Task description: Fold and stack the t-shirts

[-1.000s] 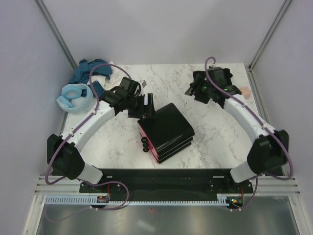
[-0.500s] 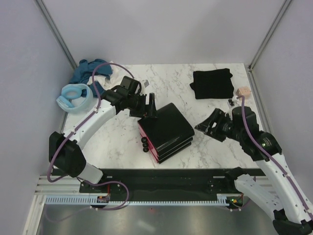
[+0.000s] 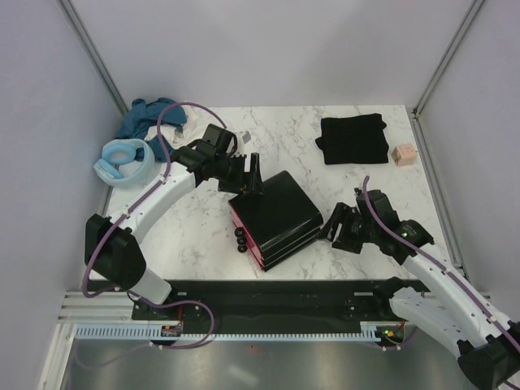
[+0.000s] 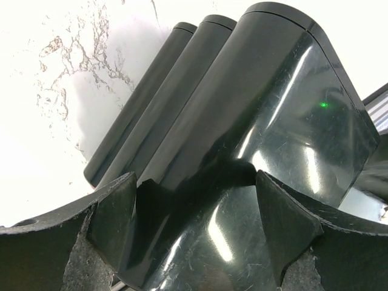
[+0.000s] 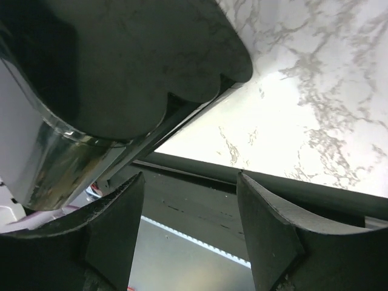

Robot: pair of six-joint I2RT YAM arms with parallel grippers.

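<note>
Lab test booth — blank white walls point(image 3: 268, 49), aluminium posts point(image 3: 92, 50), marble-look tabletop point(image 3: 199, 231)

On marble table point(image 3: 195, 236): folded black t-shirt point(image 3: 352, 139) near far-right corner, crumpled teal t-shirt point(image 3: 145, 116) at far-left corner, black case point(image 3: 278, 213) at centre.

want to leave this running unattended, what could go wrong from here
1. The left gripper and right gripper hang open right beside the glossy black stack; a swing toward a shirt might knock it.
2. The teal shirt lies crumpled next to the pale blue ring, so a grab there may drag the ring along.
3. The pink cube sits beside the folded black shirt and could get pushed.
</note>
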